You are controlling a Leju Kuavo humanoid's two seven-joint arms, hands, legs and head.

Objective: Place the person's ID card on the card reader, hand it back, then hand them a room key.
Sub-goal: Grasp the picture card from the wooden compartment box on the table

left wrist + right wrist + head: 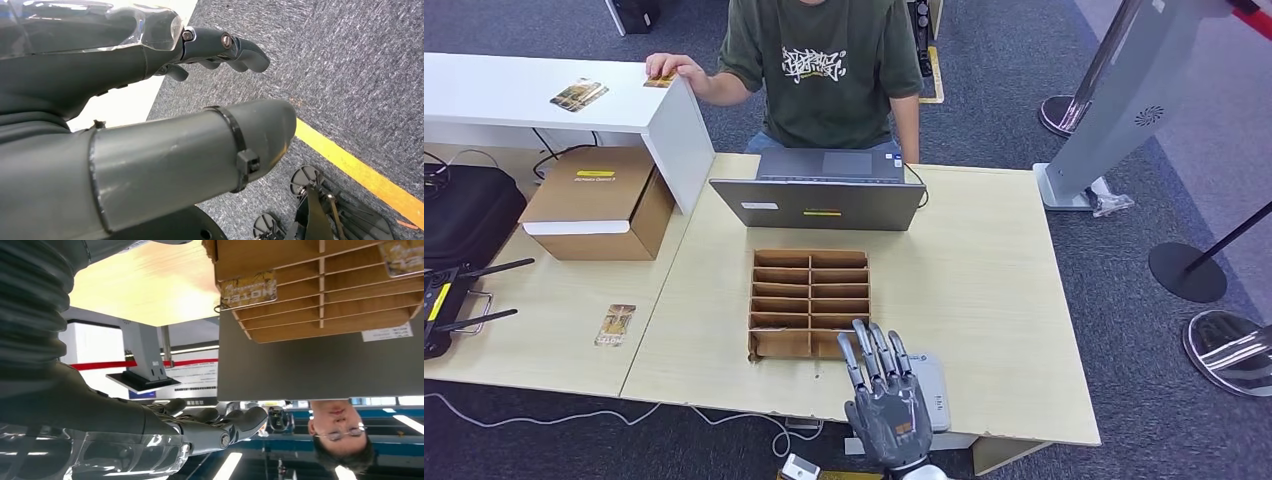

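The ID card [660,80] lies under the person's hand [675,68] on the white raised shelf [514,95], well beyond the card reader [929,385], which sits just beside the slotted key box [810,302].

The right hand [885,395] hovers over the reader, fingers spread, holding nothing. The left hand [150,100] hangs toward the floor, fingers apart and empty.

Judgement: the collection step is still to be done. Reach past the laptop [819,200] and pinch the card by its edge.

Count: one reader, two boxes, one laptop, three cards lying loose.
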